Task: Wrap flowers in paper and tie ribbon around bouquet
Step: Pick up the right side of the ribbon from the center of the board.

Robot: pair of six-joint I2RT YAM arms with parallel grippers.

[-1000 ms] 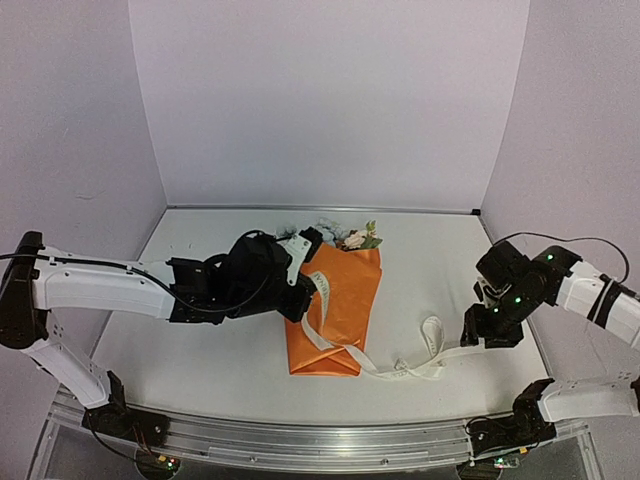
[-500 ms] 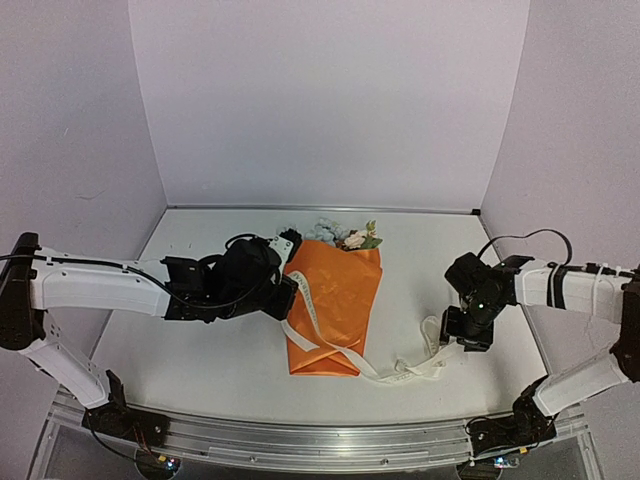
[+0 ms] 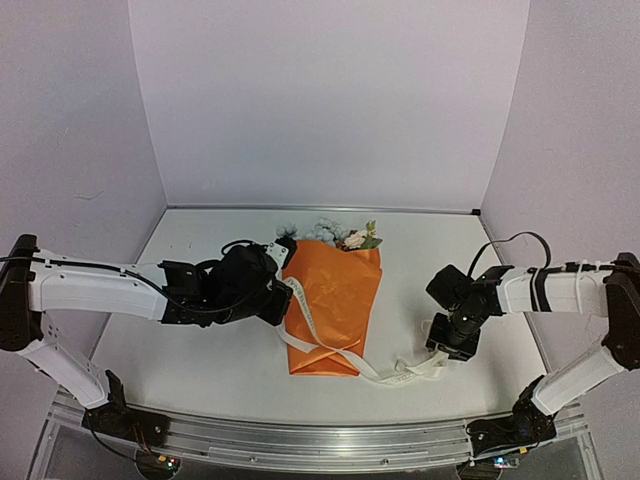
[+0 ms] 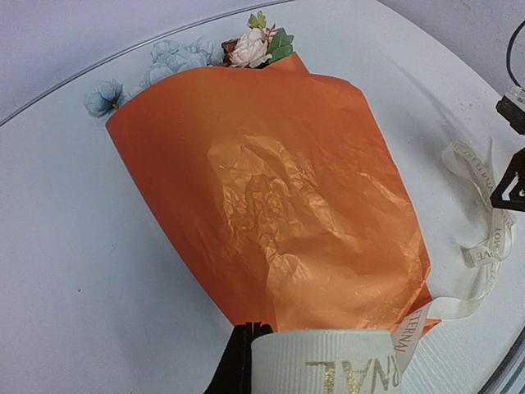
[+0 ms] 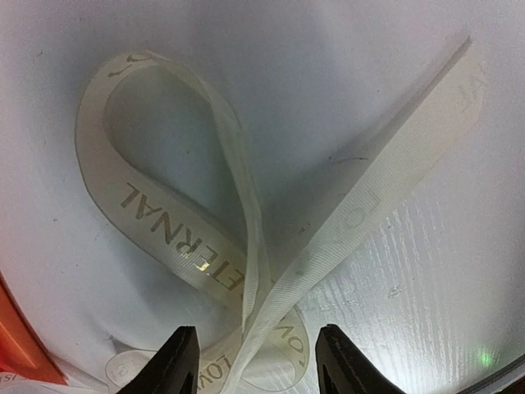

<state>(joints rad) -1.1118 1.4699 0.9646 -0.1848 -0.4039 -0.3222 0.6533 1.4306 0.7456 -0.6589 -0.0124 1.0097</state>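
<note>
The bouquet lies flat mid-table, its orange paper [image 3: 340, 300] [image 4: 279, 205] wrapped round the flowers [image 3: 335, 236] [image 4: 250, 51], whose blue, white and pink blooms poke out at the far end. The cream ribbon [image 3: 412, 368] [image 5: 172, 234] crosses the paper's lower part and trails right into a loop. My left gripper [image 3: 284, 293] [image 4: 246, 349] is shut on one ribbon end [image 4: 328, 365] at the bouquet's left edge. My right gripper [image 3: 452, 346] [image 5: 261, 357] hangs low over the loop, open, with crossed ribbon strands between its fingers [image 5: 182, 361].
Lilac walls [image 3: 320, 100] close the white table [image 3: 200, 340] at the back and both sides. A metal rail [image 3: 320, 440] runs along the near edge. The right gripper's black tips [image 4: 510, 180] show at the right edge of the left wrist view.
My right arm has swung left and down onto the ribbon loop, its jaws narrowing a little. My left gripper has drawn the ribbon end a little left and nearer.
</note>
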